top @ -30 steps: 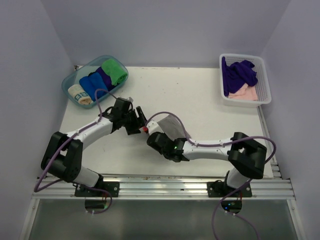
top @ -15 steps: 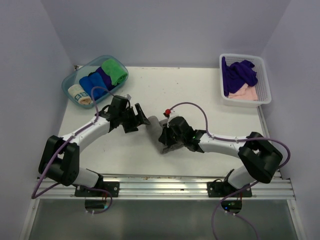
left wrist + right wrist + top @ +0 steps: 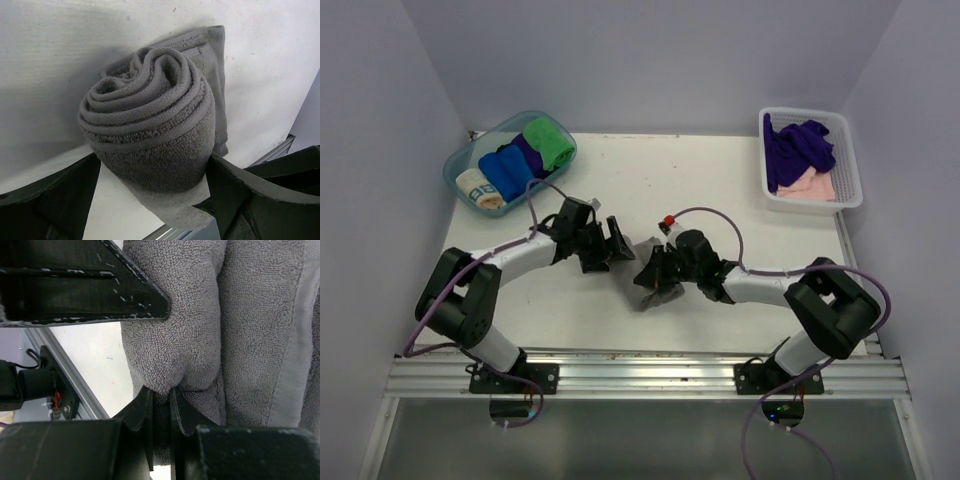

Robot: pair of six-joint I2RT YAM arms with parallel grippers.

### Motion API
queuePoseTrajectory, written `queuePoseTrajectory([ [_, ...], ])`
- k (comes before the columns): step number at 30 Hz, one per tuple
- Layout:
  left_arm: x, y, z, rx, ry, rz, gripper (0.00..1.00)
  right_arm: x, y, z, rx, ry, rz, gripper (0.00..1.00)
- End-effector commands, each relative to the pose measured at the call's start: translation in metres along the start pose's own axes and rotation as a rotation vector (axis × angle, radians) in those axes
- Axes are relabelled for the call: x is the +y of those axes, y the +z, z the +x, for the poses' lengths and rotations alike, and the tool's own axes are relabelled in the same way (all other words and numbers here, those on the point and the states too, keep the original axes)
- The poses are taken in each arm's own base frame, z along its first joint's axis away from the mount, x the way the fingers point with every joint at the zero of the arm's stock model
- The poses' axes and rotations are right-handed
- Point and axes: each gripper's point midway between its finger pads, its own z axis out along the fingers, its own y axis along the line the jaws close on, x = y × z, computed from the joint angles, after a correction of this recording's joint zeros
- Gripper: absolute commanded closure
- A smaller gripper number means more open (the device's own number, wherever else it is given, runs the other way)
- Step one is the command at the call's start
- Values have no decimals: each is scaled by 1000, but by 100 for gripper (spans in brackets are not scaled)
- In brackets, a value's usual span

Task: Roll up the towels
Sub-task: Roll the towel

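The grey towel (image 3: 656, 292) lies at the table's middle front, wound into a thick roll (image 3: 150, 125). My left gripper (image 3: 611, 250) straddles one end of the roll; in the left wrist view its fingers (image 3: 235, 195) stand open on both sides of it (image 3: 152, 165). My right gripper (image 3: 658, 268) meets it from the right and is shut on a fold of the grey towel (image 3: 260, 315), pinched between its tips (image 3: 161, 390). The dark purple towel (image 3: 798, 148) and pale pink towel (image 3: 810, 185) lie bunched in the white basket (image 3: 850, 170).
A blue tub (image 3: 460, 165) at the back left holds rolled towels: green (image 3: 548, 143), blue (image 3: 505, 170) and cream (image 3: 480, 188). The metal rail (image 3: 650, 375) runs along the near edge. Walls close in the table on three sides.
My right gripper has turned nearly in place with the grey towel. My left gripper has moved right and opened wider around the roll's end.
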Motion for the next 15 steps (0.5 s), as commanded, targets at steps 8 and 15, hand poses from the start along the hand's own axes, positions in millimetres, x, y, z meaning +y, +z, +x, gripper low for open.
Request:
queuePoseTrajectory([
  [8, -6, 26, 6, 36, 46, 24, 44, -14, -5, 17, 112, 2, 52, 77],
  [15, -2, 25, 7, 46, 54, -14, 76, -28, -50, -17, 42, -147, 244, 30],
])
